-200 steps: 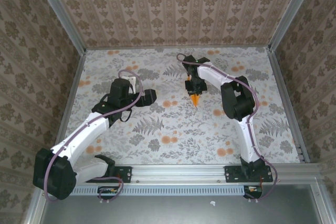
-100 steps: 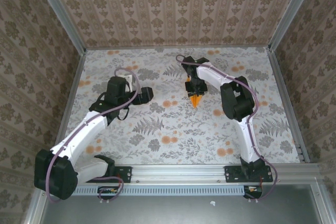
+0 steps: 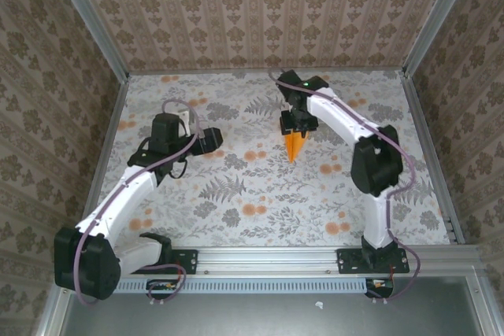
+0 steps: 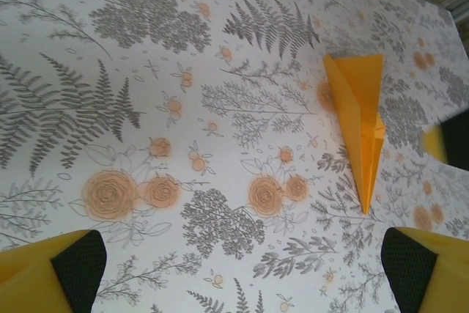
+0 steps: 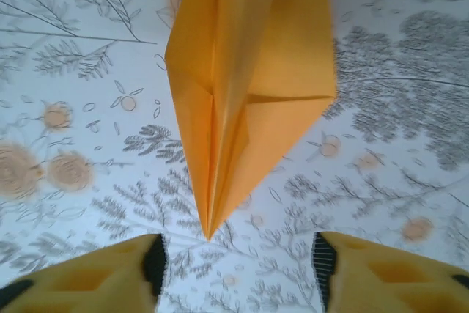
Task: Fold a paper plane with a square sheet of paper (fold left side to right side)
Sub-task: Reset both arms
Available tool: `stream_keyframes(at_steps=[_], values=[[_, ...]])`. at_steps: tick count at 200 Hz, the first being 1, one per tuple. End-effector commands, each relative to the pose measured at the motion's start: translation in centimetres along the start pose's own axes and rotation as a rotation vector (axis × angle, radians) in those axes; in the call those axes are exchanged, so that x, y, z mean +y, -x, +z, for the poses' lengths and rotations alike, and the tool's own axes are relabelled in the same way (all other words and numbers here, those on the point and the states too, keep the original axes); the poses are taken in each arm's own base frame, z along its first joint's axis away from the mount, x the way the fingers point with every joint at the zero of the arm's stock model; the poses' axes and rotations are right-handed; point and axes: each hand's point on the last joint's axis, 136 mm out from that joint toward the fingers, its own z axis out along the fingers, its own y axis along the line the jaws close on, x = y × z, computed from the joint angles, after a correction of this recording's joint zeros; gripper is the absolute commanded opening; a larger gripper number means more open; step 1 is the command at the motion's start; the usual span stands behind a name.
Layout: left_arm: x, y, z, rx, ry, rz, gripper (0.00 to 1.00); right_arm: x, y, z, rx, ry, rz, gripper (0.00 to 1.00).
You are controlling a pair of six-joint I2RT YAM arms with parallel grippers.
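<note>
Right tool (image 3: 298,122) hovers, jaws parted and empty, over the far end of the plane (image 3: 293,147), which lies on the surface (image 3: 236,194), tip pointing near. Left tool (image 3: 211,138), wide, is well left.

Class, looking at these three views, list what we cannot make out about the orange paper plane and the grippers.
- Right wrist view: the wide end of the paper plane is cut off by the top edge.
- Top view: that wide end runs under the right gripper, and the creases are too small to read.
- Left wrist view: a yellow-and-black shape at the right edge is blurred and cut off, so it cannot be identified.
</note>
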Motion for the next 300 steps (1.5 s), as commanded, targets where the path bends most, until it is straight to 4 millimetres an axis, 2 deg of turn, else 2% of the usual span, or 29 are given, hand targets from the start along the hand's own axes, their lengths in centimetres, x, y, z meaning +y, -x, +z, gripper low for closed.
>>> stream_keyframes(at_steps=[1, 18, 28, 37, 51, 67, 85, 118, 132, 155, 180, 194, 219, 247, 259, 270, 300], values=[[0.2, 3.0, -2.0, -0.106, 0.003, -0.026, 1.0, -2.2, -0.1, -6.0, -0.176, -0.013, -0.001, 0.7], [2.2, 4.3, -3.0, -0.178, 0.097, -0.029, 1.0, -3.6, -0.2, -8.2, -0.328, 0.013, 0.023, 0.82], [3.5, 5.0, -3.6, -0.222, 0.158, -0.002, 1.0, -4.9, -0.5, -8.9, -0.414, 0.014, 0.057, 0.92], [5.1, 5.4, -4.1, -0.261, 0.238, 0.011, 1.0, -6.2, -1.1, -8.8, -0.471, 0.006, 0.094, 0.99], [7.2, 6.0, -4.9, -0.322, 0.34, 0.048, 1.0, -8.6, -1.5, -9.1, -0.583, -0.015, 0.167, 1.0], [9.0, 6.7, -5.5, -0.405, 0.429, 0.123, 1.0, -11.6, -2.4, -7.8, -0.643, -0.064, 0.239, 1.0], [11.0, 6.3, -5.6, -0.453, 0.525, 0.213, 1.0, -14.3, -3.2, -5.7, -0.686, -0.141, 0.247, 1.0], [15.3, 4.3, -3.6, -0.382, 0.583, 0.245, 1.0, -17.7, -3.6, -2.0, -0.752, -0.267, 0.234, 1.0], [16.4, 3.8, -2.5, -0.369, 0.587, 0.281, 1.0, -18.2, -3.1, -0.8, -0.797, -0.271, 0.225, 1.0], [17.4, 3.6, -1.1, -0.389, 0.556, 0.325, 1.0, -17.5, -2.2, 0.2, -0.879, -0.232, 0.161, 1.0], [17.1, 3.8, 0.5, -0.44, 0.476, 0.382, 1.0, -16.9, -1.8, 1.5, -0.922, -0.209, 0.089, 1.0], [16.8, 4.1, 1.3, -0.46, 0.448, 0.426, 1.0, -17.2, -2.0, 2.4, -0.926, -0.168, 0.106, 1.0], [16.8, 2.4, 3.3, -0.456, 0.371, 0.479, 1.0, -17.5, -2.9, 3.1, -0.984, -0.102, 0.128, 1.0], [16.1, 2.5, 3.3, -0.47, 0.338, 0.505, 1.0, -17.5, -2.2, 3.7, -0.94, -0.051, 0.121, 1.0], [17.0, 2.4, 3.7, -0.412, 0.363, 0.464, 1.0, -17.6, -2.3, 3.7, -0.944, -0.041, 0.126, 1.0], [18.2, 3.4, 3.9, -0.392, 0.421, 0.415, 1.0, -17.6, -2.3, 3.7, -0.943, -0.042, 0.126, 1.0], [18.2, 3.3, 3.9, -0.392, 0.432, 0.417, 1.0, -17.5, -2.3, 3.6, -0.947, -0.047, 0.121, 1.0]])
